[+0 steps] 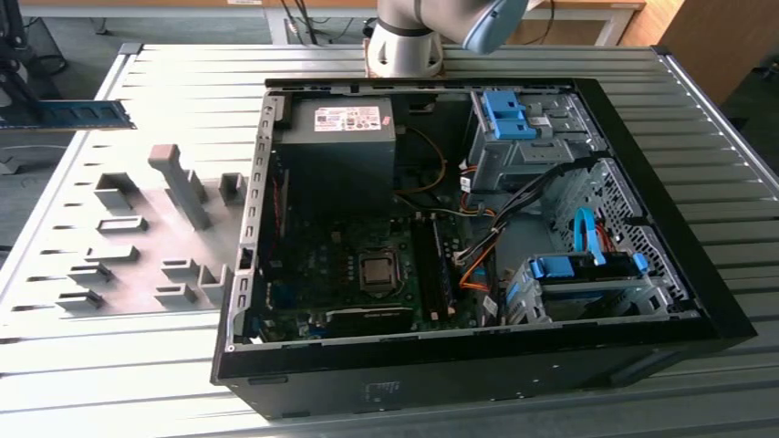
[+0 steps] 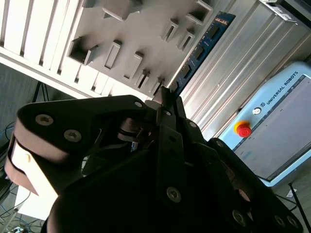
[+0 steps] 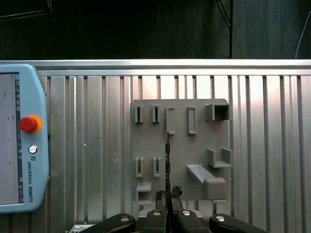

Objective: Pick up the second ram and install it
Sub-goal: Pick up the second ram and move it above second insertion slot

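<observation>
The second ram [image 1: 73, 115] is a thin blue-green stick hanging in the air at the exterior view's far left, above the slatted table. In the second wrist view my gripper [image 2: 167, 97] is shut on one end of the second ram [image 2: 204, 43]. In the first wrist view the second ram [image 3: 167, 155] shows edge-on as a thin line rising from my gripper [image 3: 168, 195], over the grey holder plate [image 3: 180, 145]. The long black memory slots [image 1: 429, 265] lie on the motherboard inside the open computer case [image 1: 681, 274].
The grey holder plate [image 1: 134, 265] with its raised blocks sits on the table to the left of the case. The arm's base [image 1: 408, 41] stands behind the case. A teach pendant [image 3: 19, 145] with a red button lies beside the holder plate.
</observation>
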`<state>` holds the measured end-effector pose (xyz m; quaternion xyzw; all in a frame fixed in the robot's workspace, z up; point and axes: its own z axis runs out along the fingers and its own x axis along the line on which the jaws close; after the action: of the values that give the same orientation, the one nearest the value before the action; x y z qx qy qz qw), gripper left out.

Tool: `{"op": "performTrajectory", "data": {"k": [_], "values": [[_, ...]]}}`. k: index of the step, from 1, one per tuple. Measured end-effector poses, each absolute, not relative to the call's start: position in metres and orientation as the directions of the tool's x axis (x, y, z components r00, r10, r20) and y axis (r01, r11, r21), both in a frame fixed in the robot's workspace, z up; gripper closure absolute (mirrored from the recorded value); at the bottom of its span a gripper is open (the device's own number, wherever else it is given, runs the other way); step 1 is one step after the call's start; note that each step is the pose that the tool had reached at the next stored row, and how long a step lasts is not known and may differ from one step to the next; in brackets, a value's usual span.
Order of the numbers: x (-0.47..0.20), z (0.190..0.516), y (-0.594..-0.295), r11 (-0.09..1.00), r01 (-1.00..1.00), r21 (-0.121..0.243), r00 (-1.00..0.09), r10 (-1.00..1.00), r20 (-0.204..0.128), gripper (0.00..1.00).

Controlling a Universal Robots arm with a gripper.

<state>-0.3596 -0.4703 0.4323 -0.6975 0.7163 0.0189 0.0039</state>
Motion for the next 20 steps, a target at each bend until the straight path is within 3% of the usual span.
{"op": "performTrajectory", "data": {"k": [20], "values": [[-0.344,0.432,-0.47,0.026,-0.999,0.022,-0.027,-0.999,-0.032,0.86]]}}
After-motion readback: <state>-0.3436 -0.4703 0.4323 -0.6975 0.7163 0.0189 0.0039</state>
